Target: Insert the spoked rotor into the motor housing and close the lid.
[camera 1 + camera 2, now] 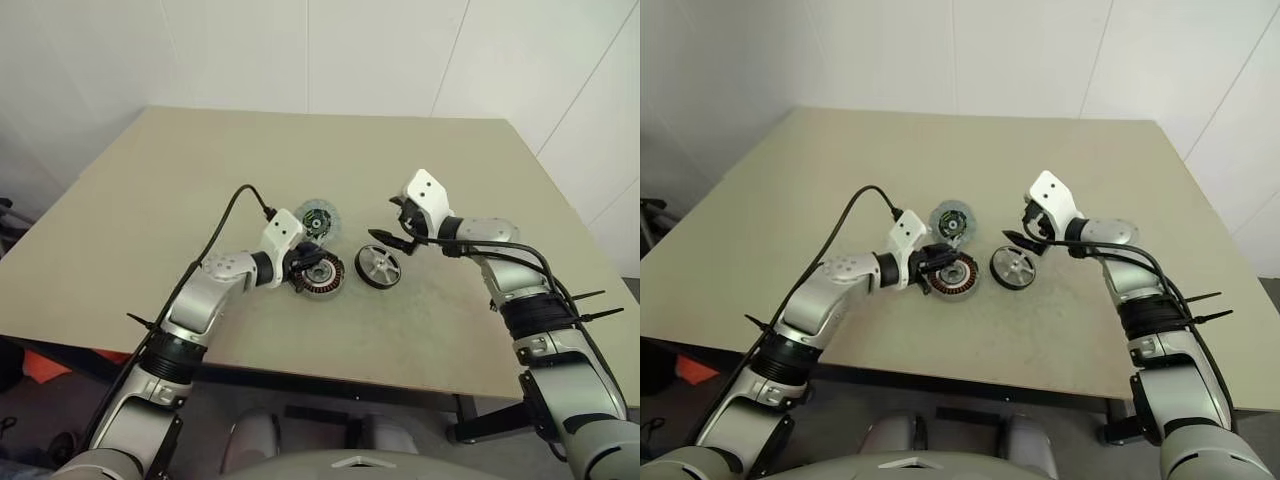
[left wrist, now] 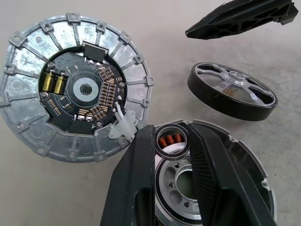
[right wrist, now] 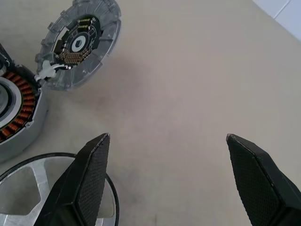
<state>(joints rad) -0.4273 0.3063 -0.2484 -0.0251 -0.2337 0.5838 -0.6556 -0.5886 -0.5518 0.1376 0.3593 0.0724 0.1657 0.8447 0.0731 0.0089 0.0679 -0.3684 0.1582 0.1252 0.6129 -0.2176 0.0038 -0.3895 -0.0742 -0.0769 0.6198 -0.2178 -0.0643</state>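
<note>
The spoked rotor, silver with a black rim, lies flat on the table just right of the motor housing. The housing shows copper windings around a silvery centre. Its lid lies open behind it, with the circuit face up. My left gripper reaches in from the left and lies across the top of the housing. My right gripper hovers just behind and above the rotor, open wide, with nothing between its fingers. In the right wrist view the rotor lies partly under one finger.
The tan table has free room on every side of the three parts. A black cable runs from my left wrist, and another runs along my right forearm. White walls stand behind the table.
</note>
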